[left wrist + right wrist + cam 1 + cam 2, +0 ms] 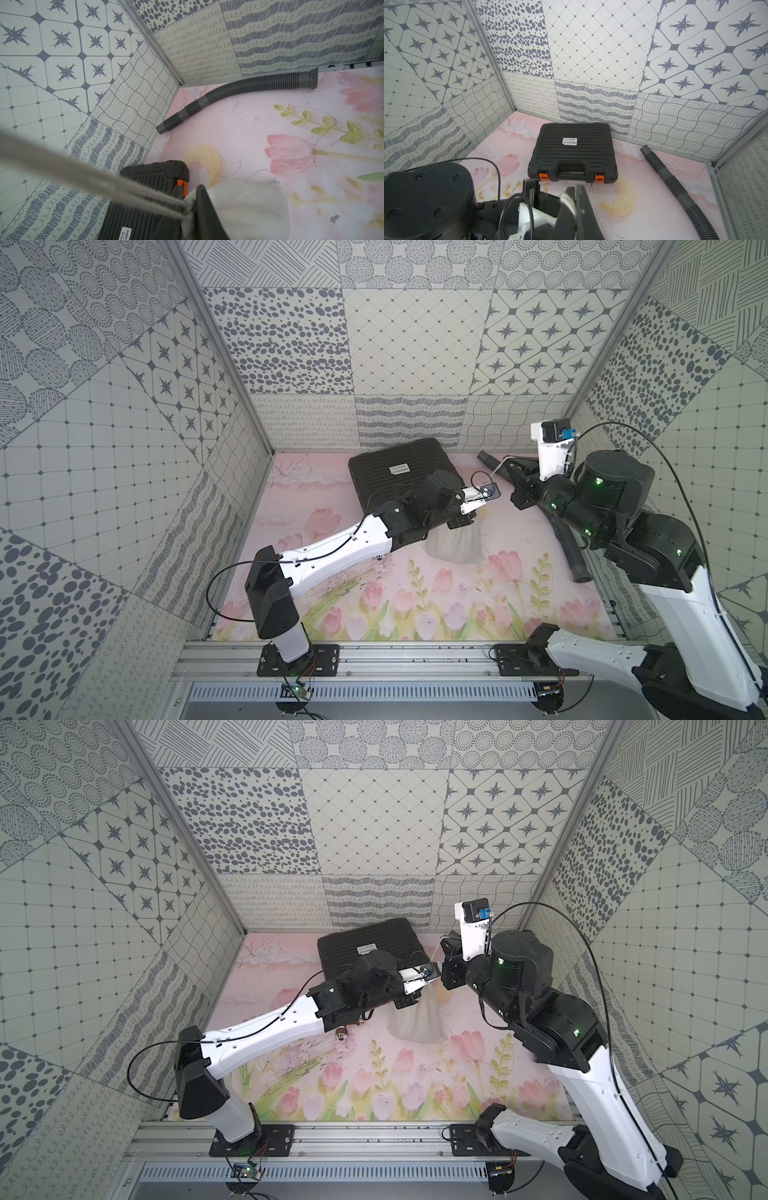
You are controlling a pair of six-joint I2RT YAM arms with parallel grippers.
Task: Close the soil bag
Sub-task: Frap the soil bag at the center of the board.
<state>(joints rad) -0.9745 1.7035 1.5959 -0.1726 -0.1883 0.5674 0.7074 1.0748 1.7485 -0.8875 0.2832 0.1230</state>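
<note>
The soil bag (pixel 455 546) (pixel 419 1021), a cream-white cloth sack, lies on the flowered mat in front of the black case. My left gripper (pixel 460 523) (pixel 189 199) is shut on its gathered neck; the sack's body (pixel 245 203) bulges just past the dark fingers. Two strands of white cord (pixel 83 170) run taut from the neck past the left wrist camera. My right gripper (pixel 515 475) (pixel 574 190) is shut on that cord (pixel 568 199), held above the mat to the right of the case. In a top view the left wrist hides the neck.
A black tool case (pixel 395 472) (pixel 573 153) with orange latches lies at the back centre. A grey corrugated hose (pixel 569 547) (pixel 239 87) (pixel 675 182) runs along the right wall. A small red-brown object (pixel 340 1033) lies under the left forearm. Patterned walls enclose three sides.
</note>
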